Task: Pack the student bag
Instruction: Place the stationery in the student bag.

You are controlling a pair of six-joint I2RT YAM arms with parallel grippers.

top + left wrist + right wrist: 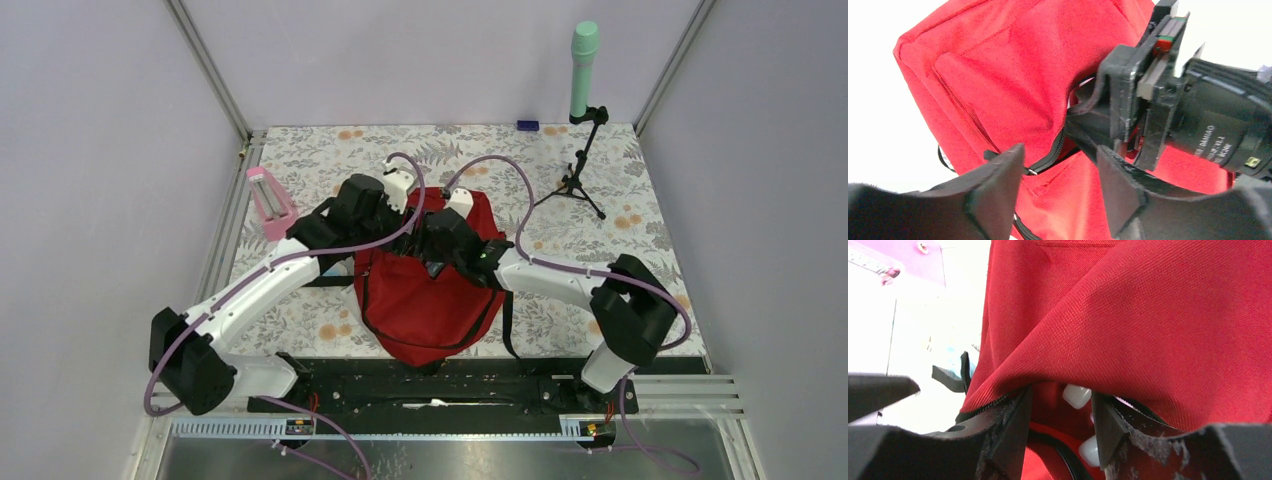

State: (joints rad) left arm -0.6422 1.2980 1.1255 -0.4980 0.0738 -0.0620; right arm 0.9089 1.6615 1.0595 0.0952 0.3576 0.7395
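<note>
The red student bag (430, 300) lies in the middle of the table with its top end away from the arms. Both grippers meet over its top end. My left gripper (403, 197) is open and empty, its fingers (1000, 182) spread just above the red fabric and a black zipper (1052, 152). My right gripper (441, 228) is open, its fingertips (1015, 420) pushed under the edge of a red flap (1148, 330) at the bag's opening. Two small white objects (1077, 395) show inside, between the right fingers. The right gripper's black body (1208, 125) fills the right of the left wrist view.
A small pink case (270, 201) stands on the floral cloth left of the bag, also at the top left of the right wrist view (903, 257). A mint green cylinder on a black tripod (582, 72) stands at the back right. A small blue object (527, 126) lies by the back wall.
</note>
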